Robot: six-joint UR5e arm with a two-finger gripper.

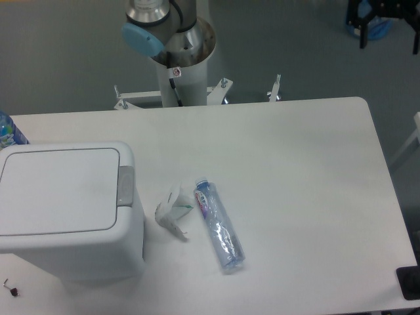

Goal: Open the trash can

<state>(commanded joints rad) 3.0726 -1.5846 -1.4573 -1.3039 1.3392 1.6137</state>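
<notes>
White trash can (65, 203); lid shut; table's left.

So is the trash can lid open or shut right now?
Shut. The lid lies flat inside the trash can rim, with the grey push-button at its edge untouched.

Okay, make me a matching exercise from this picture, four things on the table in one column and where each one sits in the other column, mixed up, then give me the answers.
Things:
1. large boxy white plastic trash can
2. clear plastic bottle lying on its side
3. crumpled white paper scrap
4. grey push-button tab

Places:
A. between the bin and the lying bottle
B. on the right edge of the bin's closed lid
C. left side of the table
D. near the table's middle, right of the paper

Pairs: 1-C, 2-D, 3-A, 4-B
</notes>
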